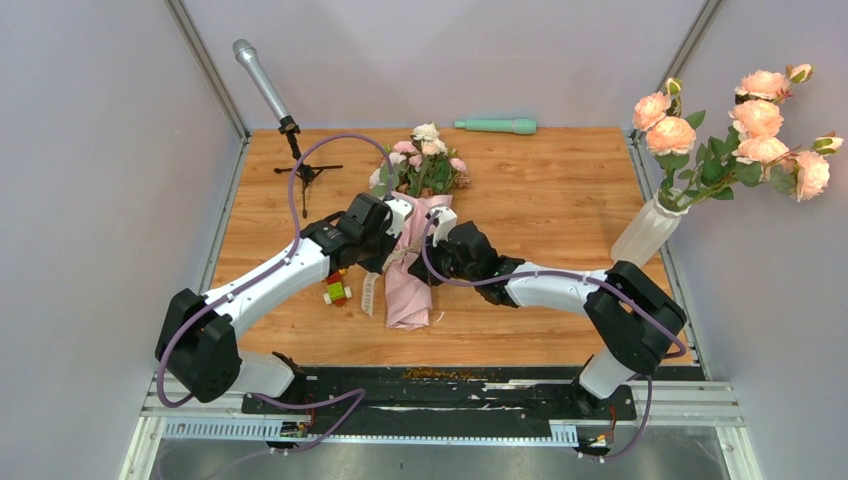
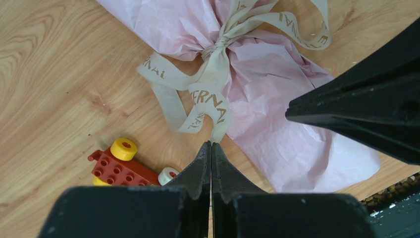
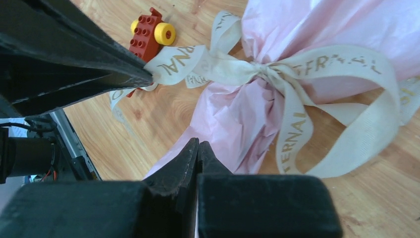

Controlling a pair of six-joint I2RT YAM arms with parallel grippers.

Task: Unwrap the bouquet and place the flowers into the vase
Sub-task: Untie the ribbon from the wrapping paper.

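Where the table (image 1: 560,190) starts at the left, I list: one red and yellow toy brick (image 2: 119,167); my left gripper (image 2: 211,145), fingers pinched together on a tail of the cream ribbon (image 2: 218,64); the bouquet (image 1: 425,165), lying mid-table, blooms at the far end, knot tied; my right gripper (image 3: 198,145), fingers together by the pink paper (image 3: 237,124), contact unclear; the white vase (image 1: 645,232), right edge, holding peach roses (image 1: 757,135).

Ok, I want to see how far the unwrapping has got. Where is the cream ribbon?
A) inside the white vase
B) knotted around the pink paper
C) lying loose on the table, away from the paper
B: the cream ribbon is knotted tight around the pink paper, and one of its tails is pinched in the left hand.
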